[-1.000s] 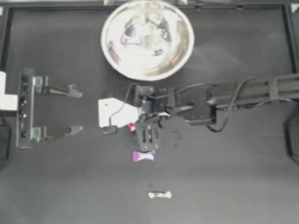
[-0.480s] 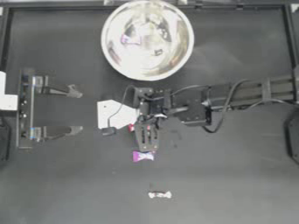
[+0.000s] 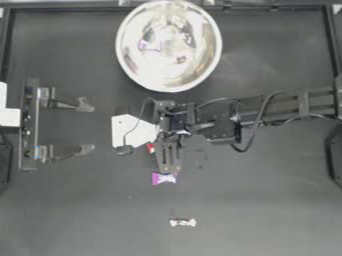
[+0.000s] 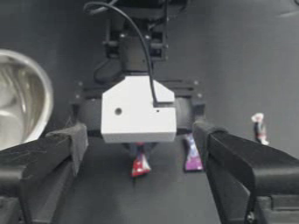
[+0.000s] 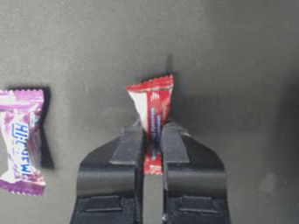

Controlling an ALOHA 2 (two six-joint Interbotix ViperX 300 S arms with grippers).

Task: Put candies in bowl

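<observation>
one red candy (image 5: 153, 114) pinched, mid-table.
right gripper (image 5: 152, 146) nips it by the middle; lift straight, carry to the bowl (image 3: 204, 70), release low. left gripper (image 3: 81, 127) spread, parked left.

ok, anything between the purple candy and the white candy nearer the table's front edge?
No. In the top view the purple candy and the white candy have only bare dark table between them. The right gripper, shut on the red candy, is on the purple one's far side.

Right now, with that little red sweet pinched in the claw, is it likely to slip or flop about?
Probably light and a bit floppy: the red candy is a thin twisted wrapper. The right gripper pinches its middle, so slipping seems unlikely. It looks flat, unlikely to roll.
</observation>
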